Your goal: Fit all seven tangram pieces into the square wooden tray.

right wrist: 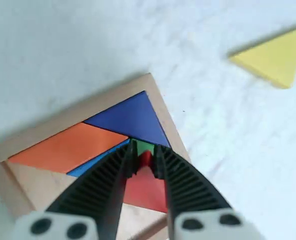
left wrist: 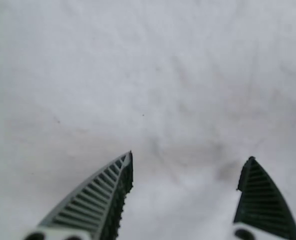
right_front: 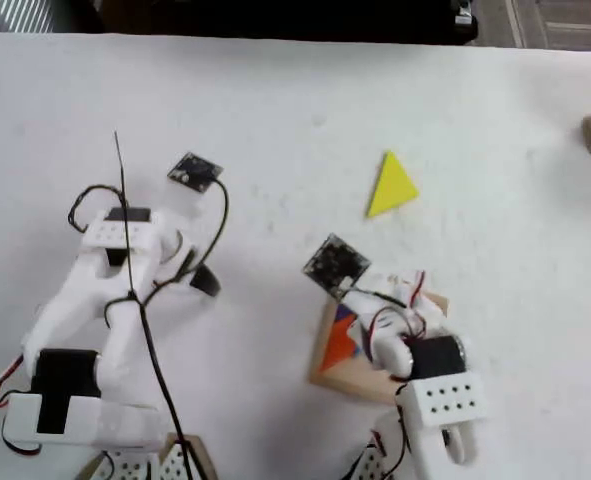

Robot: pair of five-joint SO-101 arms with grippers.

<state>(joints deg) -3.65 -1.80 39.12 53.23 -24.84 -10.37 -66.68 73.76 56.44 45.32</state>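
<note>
Hovering over bare white table [left wrist: 137,75] on the left side, the left gripper [left wrist: 190,156] is holding its two ribbed fingers wide apart, with nothing between them. Further right, the square wooden tray [right wrist: 87,111] is lying under the right arm. An orange piece [right wrist: 62,147] and a dark blue triangle [right wrist: 132,117] are sitting side by side along the tray's far edge, and a sliver of lighter blue piece [right wrist: 95,162] is showing just beneath the orange one. The right gripper [right wrist: 146,146] is pointing down into the tray, its fingers drawn almost together and pinching the tip of a red triangle [right wrist: 146,187]. A small green piece [right wrist: 148,145] is lying right at the fingertips. Well apart from the tray, a yellow triangle [right_front: 390,185] is resting alone on the table, farther from the arms.
</note>
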